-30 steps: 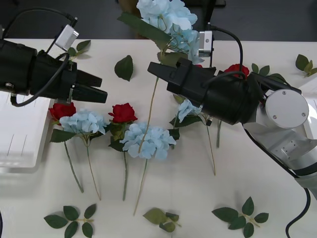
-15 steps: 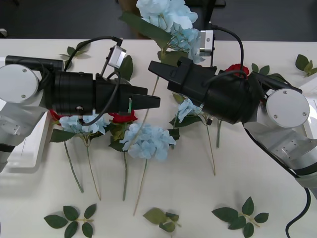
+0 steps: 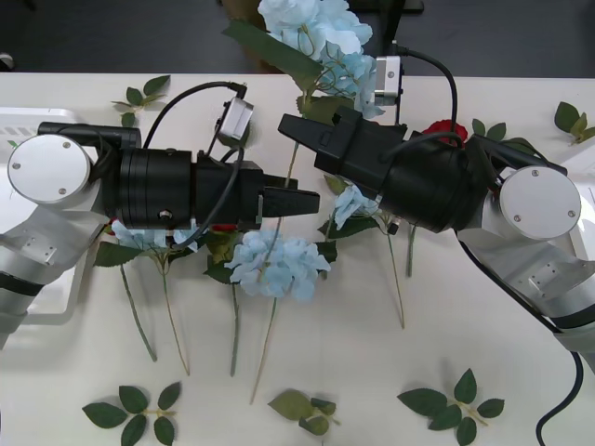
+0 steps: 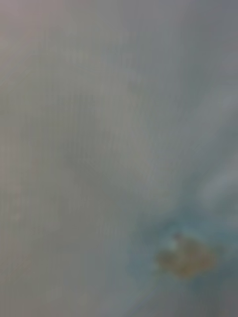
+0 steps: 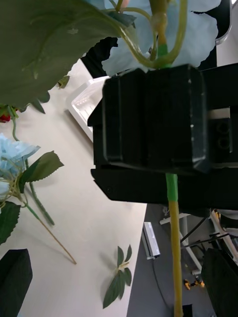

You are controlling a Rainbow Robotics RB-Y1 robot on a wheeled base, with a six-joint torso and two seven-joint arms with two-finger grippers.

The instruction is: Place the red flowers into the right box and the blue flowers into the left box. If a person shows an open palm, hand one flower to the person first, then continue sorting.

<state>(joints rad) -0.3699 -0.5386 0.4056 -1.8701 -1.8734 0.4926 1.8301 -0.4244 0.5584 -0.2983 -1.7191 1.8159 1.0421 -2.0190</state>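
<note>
My right gripper [image 3: 296, 130] is shut on the stem of a raised blue flower [image 3: 311, 28], whose long stem [image 3: 265, 353] hangs down over the table. In the left wrist view its black fingers [image 5: 148, 124] clamp the green stem [image 5: 171, 188]. My left gripper [image 3: 302, 197] reaches in from the left with its tips beside that stem, just below the right gripper, and stands open [image 5: 119, 297] with the stem between its fingers [image 5: 12, 277]. More blue flowers [image 3: 279, 265] lie on the table. One of the red flowers [image 3: 444, 128] peeks out behind the right arm. Pale blue petals [image 4: 188, 257] sit close against the right wrist camera.
The left box [image 3: 37, 279] lies under my left arm at the table's left edge. The right box [image 3: 584, 167] shows as a white rim at the right edge. Loose green leaf sprigs [image 3: 130, 409] [image 3: 456, 400] are scattered along the front.
My left arm has swung in from the left box to the hanging stem below the right gripper. The right arm and its blue flower have stayed put.
</note>
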